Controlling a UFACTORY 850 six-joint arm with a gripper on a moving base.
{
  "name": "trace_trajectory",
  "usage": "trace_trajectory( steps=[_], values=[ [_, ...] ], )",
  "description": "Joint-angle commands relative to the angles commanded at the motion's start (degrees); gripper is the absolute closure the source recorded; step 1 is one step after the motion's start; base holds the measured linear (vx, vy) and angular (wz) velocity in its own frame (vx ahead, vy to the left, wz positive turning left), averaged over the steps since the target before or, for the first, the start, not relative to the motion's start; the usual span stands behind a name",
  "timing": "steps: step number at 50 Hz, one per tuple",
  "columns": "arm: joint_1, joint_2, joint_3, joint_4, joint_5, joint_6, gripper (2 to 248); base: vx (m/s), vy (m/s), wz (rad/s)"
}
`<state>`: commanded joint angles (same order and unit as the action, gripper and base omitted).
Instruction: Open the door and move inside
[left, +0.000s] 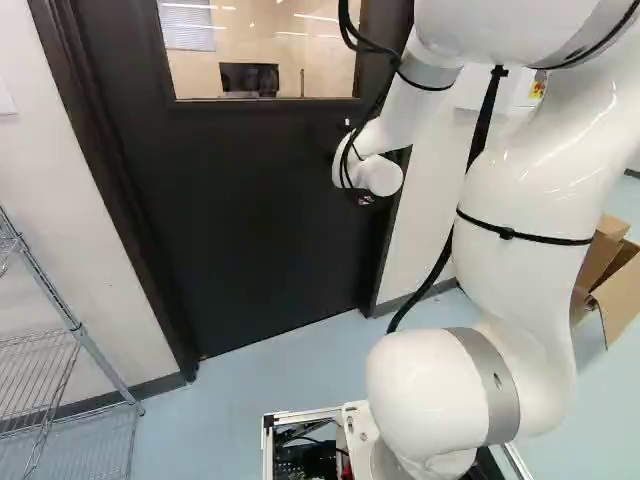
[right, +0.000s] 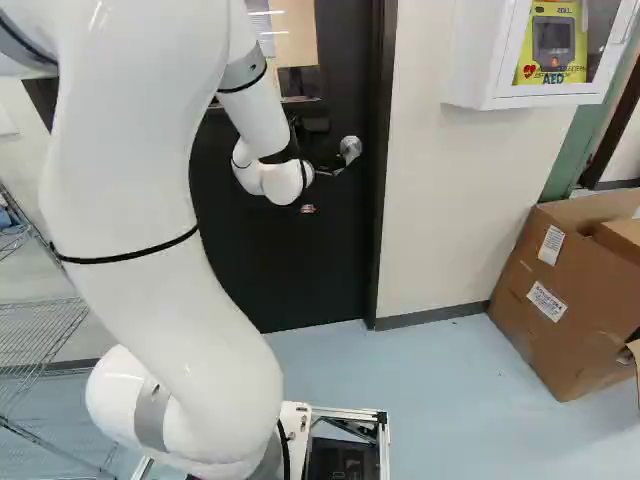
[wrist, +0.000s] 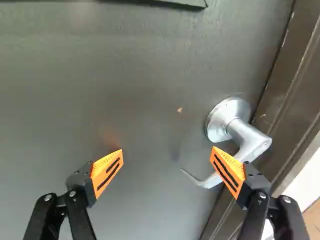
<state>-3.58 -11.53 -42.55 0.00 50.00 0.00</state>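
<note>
The black door (left: 240, 210) fills the wall ahead and stands shut in its dark frame, with a window in its upper half. In the right base view, my gripper (right: 308, 208) is mostly hidden by the white wrist, close to the door and beside the silver lever handle (right: 349, 150). Seen from the wrist, the gripper (wrist: 167, 155) is wide open, its orange-padded fingers pointing at the door. One finger overlaps the lever (wrist: 248, 143) and hides part of it; the lever's curved tip shows between the two fingers. Whether that finger touches it I cannot tell.
A wire shelf (left: 75, 330) stands left of the door. To its right, a white AED cabinet (right: 480, 60) hangs on the wall, with cardboard boxes (right: 560, 290) on the floor below. The door frame (right: 383, 150) runs close beside the handle.
</note>
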Motion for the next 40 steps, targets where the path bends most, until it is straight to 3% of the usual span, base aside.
trace_trajectory(
  steps=[40],
  values=[
    [0.0, -4.1, 0.2, 0.2, 0.0, 0.0, 3, 0.0, 0.0, 0.0]
  ],
)
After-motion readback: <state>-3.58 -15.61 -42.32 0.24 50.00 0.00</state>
